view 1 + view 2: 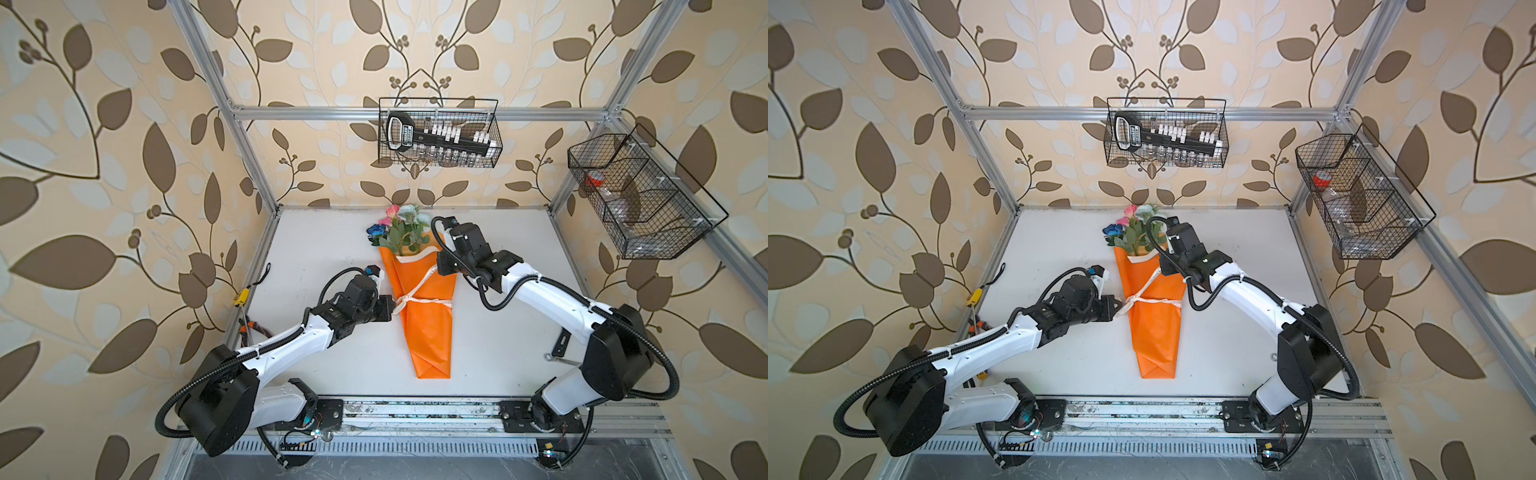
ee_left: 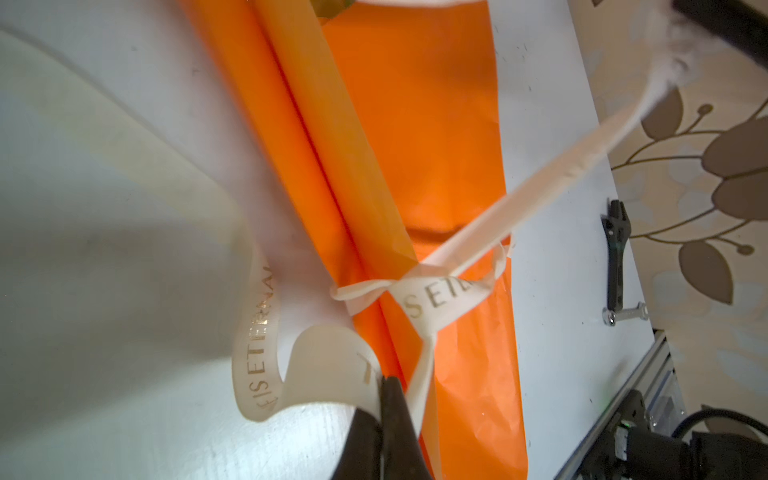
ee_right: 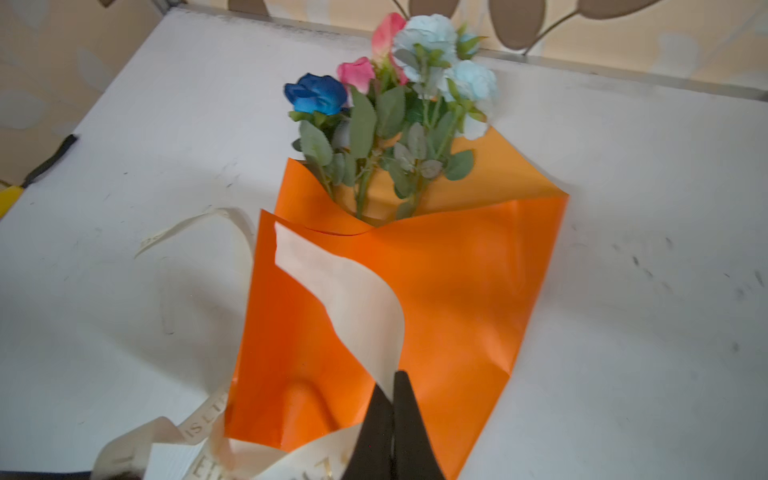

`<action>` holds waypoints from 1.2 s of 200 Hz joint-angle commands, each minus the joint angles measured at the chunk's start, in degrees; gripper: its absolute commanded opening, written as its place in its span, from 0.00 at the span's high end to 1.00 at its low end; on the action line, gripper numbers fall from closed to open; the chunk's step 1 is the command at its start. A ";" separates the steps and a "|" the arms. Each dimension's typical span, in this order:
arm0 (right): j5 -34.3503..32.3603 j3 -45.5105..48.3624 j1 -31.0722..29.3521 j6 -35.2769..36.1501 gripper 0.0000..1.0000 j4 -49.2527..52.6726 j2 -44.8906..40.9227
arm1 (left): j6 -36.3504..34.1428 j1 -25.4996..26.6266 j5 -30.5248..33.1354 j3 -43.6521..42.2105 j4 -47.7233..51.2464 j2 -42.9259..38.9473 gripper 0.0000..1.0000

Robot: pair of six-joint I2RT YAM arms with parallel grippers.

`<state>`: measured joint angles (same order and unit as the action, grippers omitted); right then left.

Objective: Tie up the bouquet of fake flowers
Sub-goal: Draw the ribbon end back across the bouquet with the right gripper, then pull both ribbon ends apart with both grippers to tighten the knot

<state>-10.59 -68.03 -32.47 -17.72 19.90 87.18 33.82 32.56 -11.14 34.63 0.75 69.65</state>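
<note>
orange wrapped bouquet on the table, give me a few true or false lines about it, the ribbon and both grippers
1. The bouquet of fake flowers, wrapped in bright orange paper, lies flat on the white table with its blooms toward the back wall. True.
2. The cream ribbon with printed lettering lies beside the wrap without touching it. False: it goes around the wrap and crosses at one edge.
3. The left gripper is shut on the ribbon. True.
4. The right gripper hangs open above the blooms. False: it is shut on a ribbon strand over the orange paper.
</note>
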 commanded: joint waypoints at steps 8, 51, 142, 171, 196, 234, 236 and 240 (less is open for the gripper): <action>-11.66 5.93 -0.10 -6.49 1.00 0.43 -7.46 | 6.14 -2.40 -3.42 -0.16 -5.87 0.55 1.00; -15.97 13.34 -0.34 -9.18 1.00 1.72 -17.38 | 6.80 -2.70 -6.03 2.95 -7.17 1.69 1.00; -23.78 23.95 3.75 -24.94 1.00 12.62 -19.75 | 20.80 -16.35 -7.90 -8.38 -5.91 5.67 1.00; -23.20 27.09 11.60 -24.40 1.00 10.39 -19.26 | 21.78 -20.16 -10.66 -9.67 -8.64 9.89 1.00; -21.33 28.43 20.61 -21.95 1.00 6.82 -15.77 | 21.91 -22.62 -11.30 -9.08 -9.23 12.00 1.00; -16.25 28.50 29.92 -19.83 1.00 2.93 -12.54 | 20.23 -31.63 -12.03 -9.05 -5.06 10.57 1.00; -15.61 28.38 30.45 -19.82 1.00 2.77 -12.51 | 20.05 -32.33 -12.10 -9.05 -4.89 10.50 1.00; -14.37 28.27 31.44 -19.56 1.00 2.23 -12.68 | 19.59 -33.55 -12.15 -9.01 -4.49 10.16 1.00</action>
<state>-24.67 -39.70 -6.52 -39.18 24.32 73.93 55.05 6.46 -26.83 24.99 -8.08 81.12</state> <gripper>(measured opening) 0.049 0.047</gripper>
